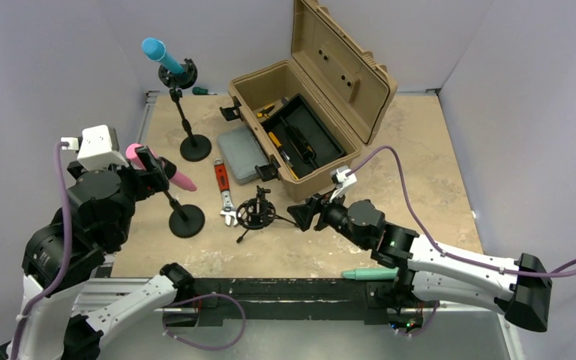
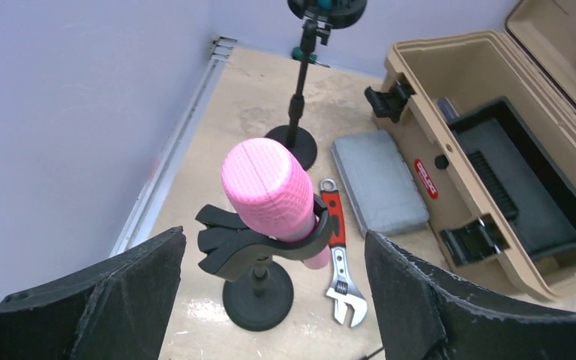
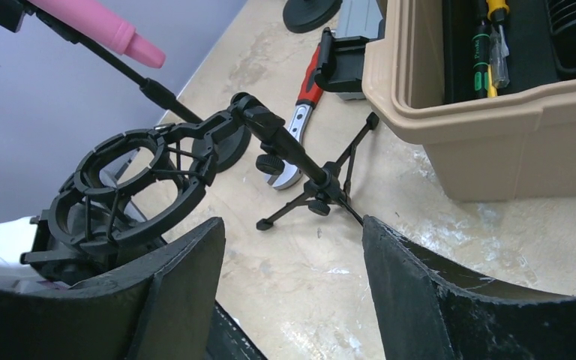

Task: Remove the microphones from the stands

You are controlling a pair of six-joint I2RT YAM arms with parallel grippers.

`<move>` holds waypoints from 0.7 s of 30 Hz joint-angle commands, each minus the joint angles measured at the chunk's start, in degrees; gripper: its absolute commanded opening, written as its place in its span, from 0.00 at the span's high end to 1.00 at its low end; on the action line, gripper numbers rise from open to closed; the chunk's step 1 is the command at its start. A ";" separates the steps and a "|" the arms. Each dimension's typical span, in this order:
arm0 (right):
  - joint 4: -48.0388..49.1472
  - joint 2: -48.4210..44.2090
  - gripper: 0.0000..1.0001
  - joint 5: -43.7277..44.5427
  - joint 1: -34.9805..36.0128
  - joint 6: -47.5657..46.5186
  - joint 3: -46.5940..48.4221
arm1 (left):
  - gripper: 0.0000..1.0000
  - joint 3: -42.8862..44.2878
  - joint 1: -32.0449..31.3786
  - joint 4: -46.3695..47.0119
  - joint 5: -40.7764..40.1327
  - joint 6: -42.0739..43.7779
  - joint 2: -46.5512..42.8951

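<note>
A pink microphone [image 1: 180, 178] sits in the black clip of a round-base stand [image 1: 186, 222] at the left. In the left wrist view its head [image 2: 270, 191] points up at the camera, held in the clip [image 2: 229, 251]. My left gripper [image 1: 144, 161] is open, its fingers [image 2: 120, 300] spread on either side of the microphone's head and not touching it. My right gripper [image 1: 305, 214] is open and empty, well above the table beside an empty shock-mount tripod stand [image 1: 255, 211], which fills the left of the right wrist view [image 3: 131, 184].
A blue microphone [image 1: 157, 51] sits on a second stand at the back left. A teal microphone [image 1: 371, 274] lies at the near edge. An open tan toolbox [image 1: 360, 82], a grey case [image 1: 241, 152] and a red-handled wrench [image 1: 223, 191] are mid-table.
</note>
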 commanded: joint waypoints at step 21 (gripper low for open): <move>-5.86 2.93 0.37 -6.42 1.38 -7.60 15.88 | 1.00 -4.49 9.03 8.90 0.82 -4.33 8.79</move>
